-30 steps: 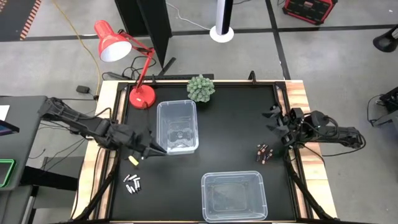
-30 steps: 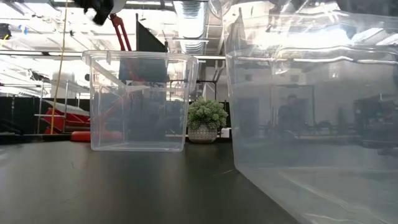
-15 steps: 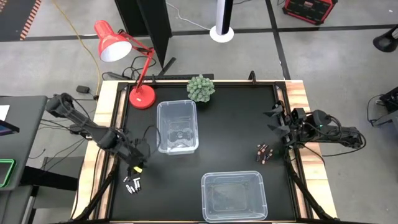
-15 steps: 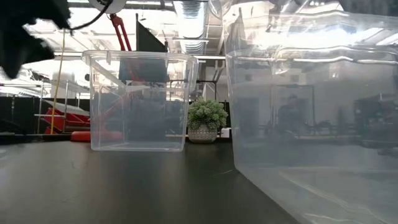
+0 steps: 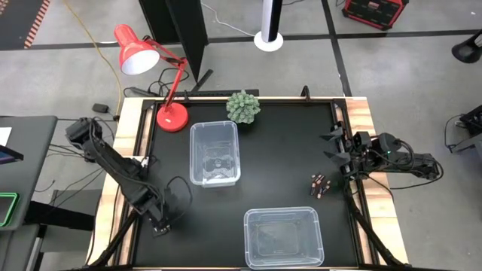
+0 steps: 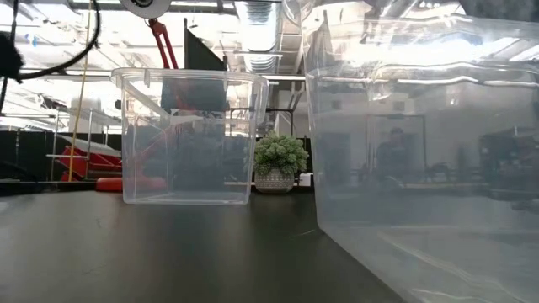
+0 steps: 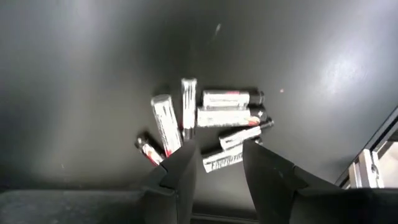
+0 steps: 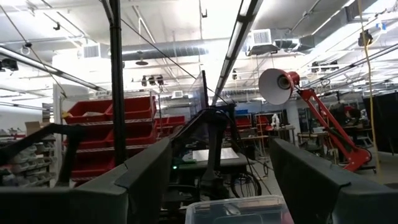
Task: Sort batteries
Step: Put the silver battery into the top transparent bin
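Several whitish-silver batteries (image 7: 211, 121) lie in a loose heap on the black table near its near-left corner. My left gripper (image 7: 217, 163) hangs over them, pointing down and open. One battery (image 7: 224, 158) of the heap lies under the gap between its fingertips. In the high view this gripper (image 5: 160, 223) hides the heap. A few dark batteries (image 5: 319, 184) with reddish ends lie on the table at the right. My right gripper (image 5: 335, 147) waits open at the table's right edge, tipped up toward the room (image 8: 221, 146).
A clear bin (image 5: 215, 153) stands at the table's middle left. A second clear bin (image 5: 282, 237) stands at the near edge and fills the right of the low view (image 6: 421, 151). A red lamp (image 5: 172, 117) and a small plant (image 5: 243, 107) stand at the far edge.
My left gripper has swung from beside the far bin toward the table's near-left corner and come down. It has tipped from nearly level to pointing down and now stands over the silver batteries. The batteries have not moved.
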`<state>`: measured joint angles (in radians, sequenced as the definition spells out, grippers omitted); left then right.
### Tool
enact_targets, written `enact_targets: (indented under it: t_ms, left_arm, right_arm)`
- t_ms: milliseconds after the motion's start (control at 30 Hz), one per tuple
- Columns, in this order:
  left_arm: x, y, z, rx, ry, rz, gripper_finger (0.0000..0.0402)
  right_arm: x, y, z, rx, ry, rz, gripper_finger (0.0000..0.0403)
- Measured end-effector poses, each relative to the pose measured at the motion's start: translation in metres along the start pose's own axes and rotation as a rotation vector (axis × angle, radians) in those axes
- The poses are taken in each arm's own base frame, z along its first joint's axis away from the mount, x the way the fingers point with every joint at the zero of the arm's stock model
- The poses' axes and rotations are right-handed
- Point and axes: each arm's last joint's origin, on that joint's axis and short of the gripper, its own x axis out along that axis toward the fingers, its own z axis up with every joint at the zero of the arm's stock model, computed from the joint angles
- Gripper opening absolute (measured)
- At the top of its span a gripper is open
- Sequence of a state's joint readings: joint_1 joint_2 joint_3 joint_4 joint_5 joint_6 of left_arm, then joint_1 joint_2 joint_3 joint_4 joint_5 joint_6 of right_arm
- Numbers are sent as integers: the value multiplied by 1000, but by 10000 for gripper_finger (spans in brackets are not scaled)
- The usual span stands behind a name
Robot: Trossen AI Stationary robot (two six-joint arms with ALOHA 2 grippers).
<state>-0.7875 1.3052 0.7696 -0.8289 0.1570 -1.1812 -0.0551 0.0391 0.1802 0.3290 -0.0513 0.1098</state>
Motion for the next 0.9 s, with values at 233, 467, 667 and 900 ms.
enact_targets:
  t_ms: [233, 467, 667, 900]
  left_arm:
    - [8, -5, -11, -66, -5, 41, 126]
    - [20, -8, -16, -97, 18, 95, 126]
    - [32, -8, -14, -97, 24, 159, 126]
    - [42, -6, -10, -59, -56, 241, 126]
  right_arm:
    - [0, 0, 0, -6, 4, 0, 292]
    - [0, 0, -2, -5, 17, -1, 292]
    - [0, 0, -3, -4, 32, -2, 292]
    - [0, 0, -3, -3, 31, -2, 292]
